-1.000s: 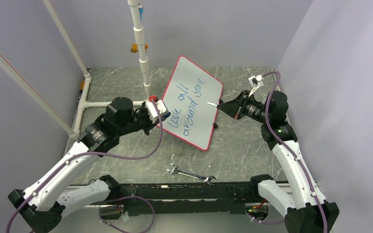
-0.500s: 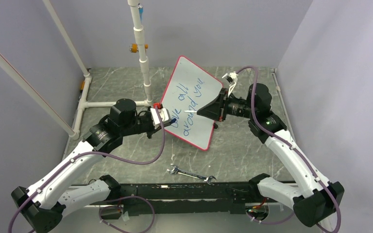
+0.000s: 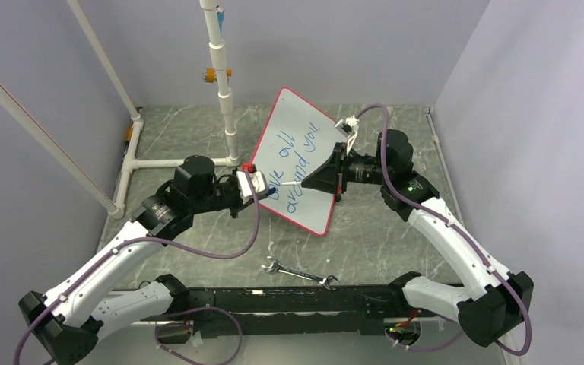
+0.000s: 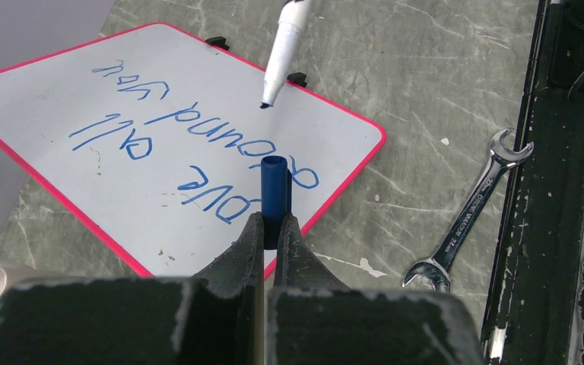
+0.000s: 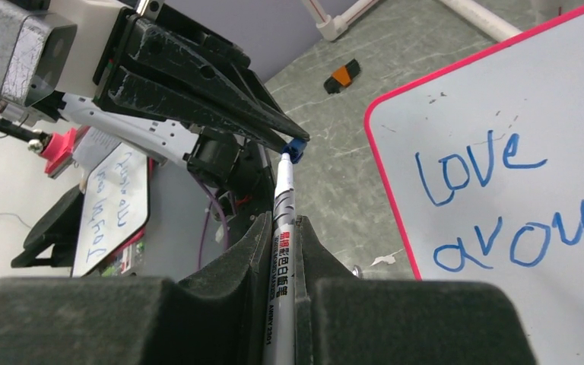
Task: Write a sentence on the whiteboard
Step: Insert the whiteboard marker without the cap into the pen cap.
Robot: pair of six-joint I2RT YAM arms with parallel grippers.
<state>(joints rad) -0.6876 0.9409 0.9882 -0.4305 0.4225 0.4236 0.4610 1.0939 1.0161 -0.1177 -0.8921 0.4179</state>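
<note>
The large flat white whiteboard with a thin red-pink rim lies turned at an angle in the middle of the grey marble-pattern bench. The blue handwritten sentence "love all around you" stands on it in two lines, so the writing looks finished to me.

The left end effector is clenched on a small blue plastic cap, whose open mouth is turned toward the other arm. The right end effector is clenched on the white marker pen and points its tip at that cap. I judge they are held so in order to put the cap on the pen. In the left wrist view a gap shows between tip and cap, so the pen is not yet in.

In the top view the left end effector is at the whiteboard's 9 o'clock edge, and the right one reaches over the board from 3 o'clock, above the written words. A silver steel wrench lies at 6 o'clock from the whiteboard, apart from it.
</note>
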